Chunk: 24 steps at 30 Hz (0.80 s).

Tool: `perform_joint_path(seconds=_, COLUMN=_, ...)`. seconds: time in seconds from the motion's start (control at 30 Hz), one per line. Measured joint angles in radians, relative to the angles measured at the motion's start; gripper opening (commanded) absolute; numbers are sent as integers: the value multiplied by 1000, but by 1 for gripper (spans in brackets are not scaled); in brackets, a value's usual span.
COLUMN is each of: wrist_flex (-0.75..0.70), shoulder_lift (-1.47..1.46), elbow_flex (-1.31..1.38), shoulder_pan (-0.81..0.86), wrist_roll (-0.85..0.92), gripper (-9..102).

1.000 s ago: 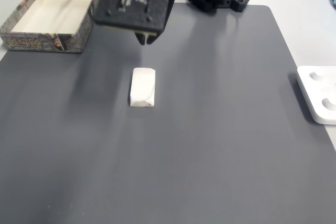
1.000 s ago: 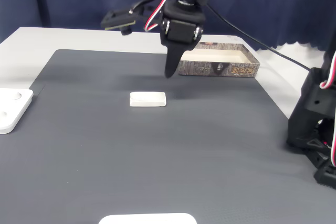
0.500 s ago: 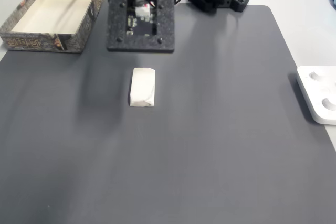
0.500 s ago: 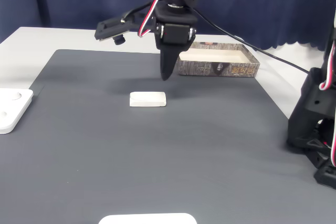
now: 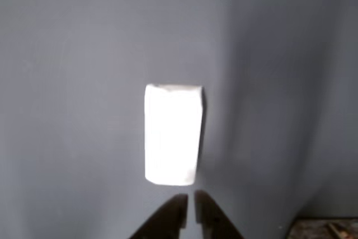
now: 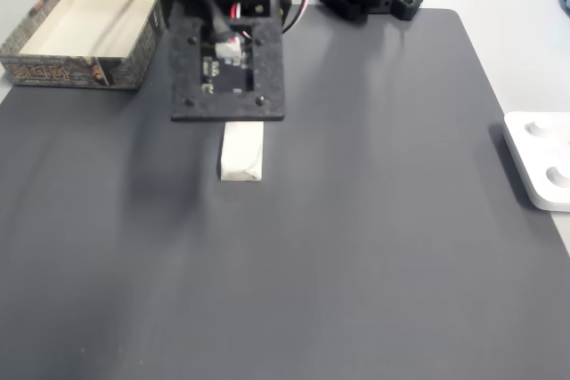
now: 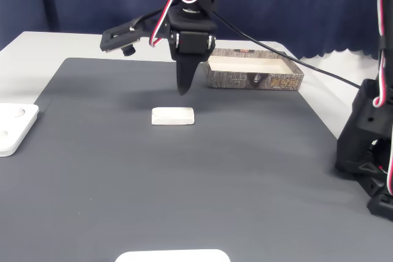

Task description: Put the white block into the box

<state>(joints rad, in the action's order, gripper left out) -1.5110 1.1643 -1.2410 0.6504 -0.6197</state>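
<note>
One white block (image 7: 173, 116) unmoved on mat; jaws, nearly closed, now shifted above it, empty.

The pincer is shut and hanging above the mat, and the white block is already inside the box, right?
Not quite. The pincer is shut and above the mat, but the white block lies on the mat, outside the box. The fixed view from the side shows it clearly.

Gripper (image 7: 182, 92) above white block (image 7: 173, 116)
</note>
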Motion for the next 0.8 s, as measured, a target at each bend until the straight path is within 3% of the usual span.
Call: perform_joint_path(seconds=0.8, wrist_flex=-100, shoulder_lift=-146, elbow_flex=187, shoulder_pan=-28, wrist_roll=-91, gripper=0)
